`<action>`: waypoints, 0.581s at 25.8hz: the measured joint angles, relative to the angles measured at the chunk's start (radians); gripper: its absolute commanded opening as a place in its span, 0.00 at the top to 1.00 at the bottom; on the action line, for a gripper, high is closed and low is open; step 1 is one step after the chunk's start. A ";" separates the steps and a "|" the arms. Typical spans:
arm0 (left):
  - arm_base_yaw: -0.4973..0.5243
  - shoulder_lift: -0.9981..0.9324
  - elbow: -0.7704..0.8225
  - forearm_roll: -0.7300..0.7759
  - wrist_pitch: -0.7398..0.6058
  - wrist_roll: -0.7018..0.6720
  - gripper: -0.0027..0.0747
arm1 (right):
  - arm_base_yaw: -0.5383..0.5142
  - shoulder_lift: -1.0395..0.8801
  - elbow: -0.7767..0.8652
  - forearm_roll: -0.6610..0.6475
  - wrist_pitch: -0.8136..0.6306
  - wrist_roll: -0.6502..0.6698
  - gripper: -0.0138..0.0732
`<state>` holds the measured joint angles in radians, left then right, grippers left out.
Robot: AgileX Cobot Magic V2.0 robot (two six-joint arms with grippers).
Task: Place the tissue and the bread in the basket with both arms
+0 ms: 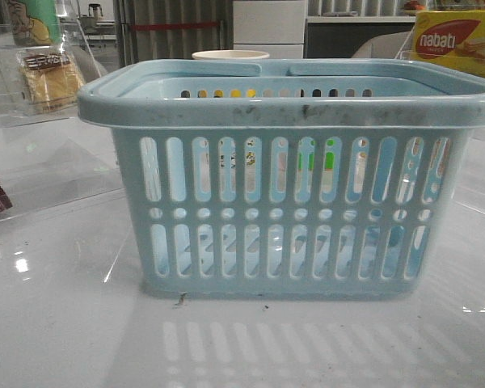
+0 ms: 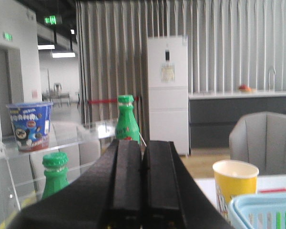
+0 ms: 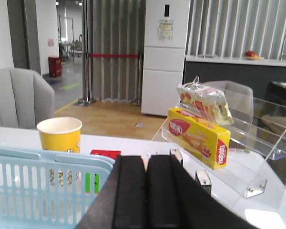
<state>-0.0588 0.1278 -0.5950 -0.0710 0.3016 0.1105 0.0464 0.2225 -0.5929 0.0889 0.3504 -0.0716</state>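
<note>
The bread [image 1: 52, 77] sits upper left of the front view, beyond the basket [image 1: 291, 105], so the left gripper [image 2: 142, 191], fingers together like the right gripper's [image 3: 147, 200], seems nearer.

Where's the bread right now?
In the front view the bread sits at the far left, on a clear shelf behind and to the left of the blue basket, outside it.
</note>
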 measured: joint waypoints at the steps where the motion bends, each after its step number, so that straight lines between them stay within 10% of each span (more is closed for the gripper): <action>1: 0.000 0.018 -0.017 0.000 0.027 0.000 0.85 | 0.000 0.025 -0.018 0.000 0.020 0.000 0.78; 15: 0.000 0.265 -0.082 0.000 0.269 0.000 0.85 | 0.000 0.268 -0.096 0.000 0.249 0.000 0.78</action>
<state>-0.0588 0.3930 -0.6770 -0.0710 0.5710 0.1105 0.0464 0.4905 -0.6890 0.0887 0.5996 -0.0716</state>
